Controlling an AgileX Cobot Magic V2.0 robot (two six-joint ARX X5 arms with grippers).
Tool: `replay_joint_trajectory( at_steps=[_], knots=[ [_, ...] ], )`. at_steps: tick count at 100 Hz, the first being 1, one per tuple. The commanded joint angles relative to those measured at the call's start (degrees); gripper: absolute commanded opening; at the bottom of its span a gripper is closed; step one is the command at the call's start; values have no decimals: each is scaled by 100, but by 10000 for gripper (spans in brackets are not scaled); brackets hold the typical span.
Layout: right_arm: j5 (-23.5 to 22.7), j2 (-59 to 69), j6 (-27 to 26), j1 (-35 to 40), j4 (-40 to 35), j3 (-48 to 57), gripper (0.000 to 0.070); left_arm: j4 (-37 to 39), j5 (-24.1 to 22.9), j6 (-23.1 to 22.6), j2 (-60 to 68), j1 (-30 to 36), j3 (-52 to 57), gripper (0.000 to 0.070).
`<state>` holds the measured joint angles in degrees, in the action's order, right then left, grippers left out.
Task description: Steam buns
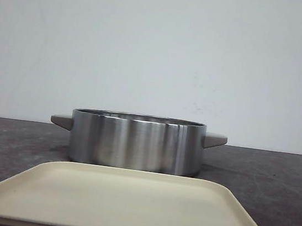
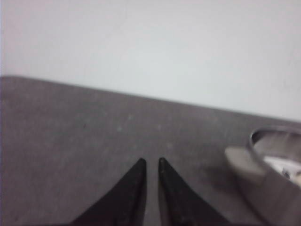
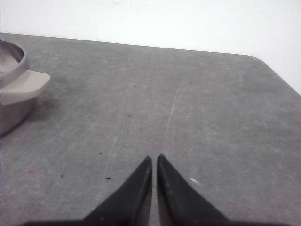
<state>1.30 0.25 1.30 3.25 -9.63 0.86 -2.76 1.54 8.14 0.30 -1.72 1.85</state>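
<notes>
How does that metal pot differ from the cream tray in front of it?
The pot is shiny brushed steel, round and deep-walled, with beige side handles; the tray is matte cream, a shallow rounded rectangle with only a low rim. The tray lies nearer the camera and spreads wider than the pot. Both rest on the dark table.

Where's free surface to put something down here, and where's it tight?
The beige tray in front is bare across its whole top. Dark table lies open right of the steel pot, past its right handle, and also left of the pot. It is tight between the pot and the tray's far edge.
</notes>
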Motion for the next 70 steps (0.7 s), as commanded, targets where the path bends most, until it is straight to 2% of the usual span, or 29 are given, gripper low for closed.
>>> replay_joint_trajectory(
  at_steps=[1,13,29,52,70],
  knots=[
    [15,-4,33,-2,59,-17,11,-151,22,-173,-13,-9,-109,0],
    [15,-4,33,-2,59,-17,11,-415,114,-315,-13,-15,-109,0],
    [15,-4,33,-2,59,-17,11,-387,181,-562,-13,-20,-109,0],
    [15,-4,33,-2,61,-17,11,-411,214,-575,-11,-20,-109,0],
    [15,-4,33,-2,59,-17,11,-791,212,-557,-11,-20,-105,0]
  ],
)
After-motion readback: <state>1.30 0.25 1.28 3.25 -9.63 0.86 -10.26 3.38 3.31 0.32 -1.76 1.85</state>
